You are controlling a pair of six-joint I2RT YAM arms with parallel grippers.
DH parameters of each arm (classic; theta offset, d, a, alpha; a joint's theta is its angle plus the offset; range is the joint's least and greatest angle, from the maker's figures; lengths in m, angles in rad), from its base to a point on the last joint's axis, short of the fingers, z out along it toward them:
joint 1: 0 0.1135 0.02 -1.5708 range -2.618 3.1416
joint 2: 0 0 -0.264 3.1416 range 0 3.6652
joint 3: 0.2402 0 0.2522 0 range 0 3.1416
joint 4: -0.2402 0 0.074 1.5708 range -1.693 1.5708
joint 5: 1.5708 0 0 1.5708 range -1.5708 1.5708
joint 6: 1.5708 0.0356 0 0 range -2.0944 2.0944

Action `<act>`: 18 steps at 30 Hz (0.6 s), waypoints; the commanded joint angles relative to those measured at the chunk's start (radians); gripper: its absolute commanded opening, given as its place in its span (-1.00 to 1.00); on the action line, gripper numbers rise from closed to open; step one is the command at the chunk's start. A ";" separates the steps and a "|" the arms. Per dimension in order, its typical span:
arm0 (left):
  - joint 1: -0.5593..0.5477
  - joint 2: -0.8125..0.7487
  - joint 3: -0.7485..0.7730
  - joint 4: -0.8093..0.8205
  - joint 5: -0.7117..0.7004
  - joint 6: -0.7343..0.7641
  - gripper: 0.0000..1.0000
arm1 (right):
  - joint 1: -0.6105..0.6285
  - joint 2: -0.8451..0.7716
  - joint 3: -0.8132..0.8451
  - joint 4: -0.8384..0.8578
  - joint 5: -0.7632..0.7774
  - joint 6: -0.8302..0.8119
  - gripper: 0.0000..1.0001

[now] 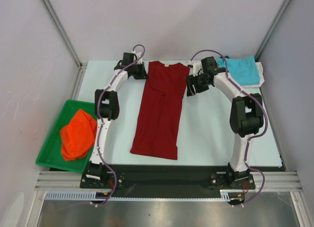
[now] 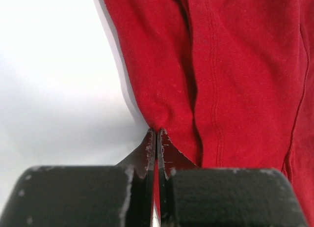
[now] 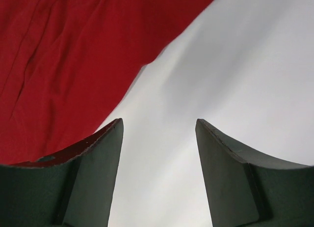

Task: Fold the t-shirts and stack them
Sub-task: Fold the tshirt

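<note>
Dark red t-shirt: laid flat lengthwise at the table centre.
Left gripper: clenched on its far left edge, as seen in the left wrist and top external views.
Right gripper: released, beside its right edge.
Turquoise t-shirt: far right.
Orange t-shirt: in the green tray, left.

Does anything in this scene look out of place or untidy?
Only the orange t-shirt: it lies crumpled and unfolded in the green tray at the left. The dark red t-shirt lies flat on the table, and the turquoise t-shirt looks fairly smooth.
</note>
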 commanded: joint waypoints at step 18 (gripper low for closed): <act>-0.011 -0.132 0.020 -0.058 -0.154 0.122 -0.99 | 0.015 -0.009 0.046 0.034 -0.001 -0.002 0.32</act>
